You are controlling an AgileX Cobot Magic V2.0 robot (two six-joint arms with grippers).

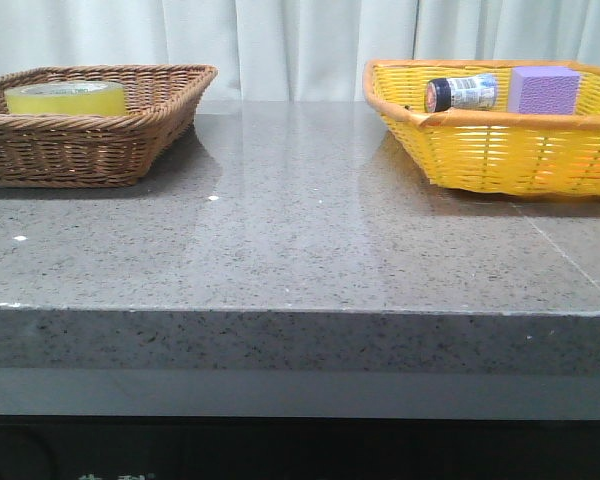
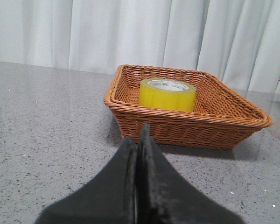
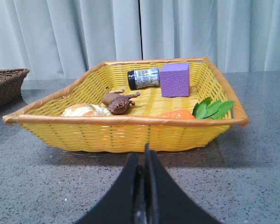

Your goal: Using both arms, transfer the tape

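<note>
The yellow tape [image 1: 66, 98] lies flat in the brown wicker basket [image 1: 130, 150] at the far left of the table. In the left wrist view the tape [image 2: 167, 94] shows its pale printed core, inside the basket [image 2: 186, 126]. My left gripper [image 2: 138, 140] is shut and empty, low over the table a short way in front of that basket. My right gripper [image 3: 143, 156] is shut and empty, just in front of the yellow basket [image 3: 126, 133]. Neither arm shows in the front view.
The yellow basket [image 1: 500, 150] at the far right holds a purple block [image 1: 543, 90], a small dark jar [image 1: 462, 94], and, in the right wrist view, a brown toy [image 3: 119, 101], a bread-like item [image 3: 84, 110] and a carrot with green leaves [image 3: 210, 108]. White curtains hang behind.
</note>
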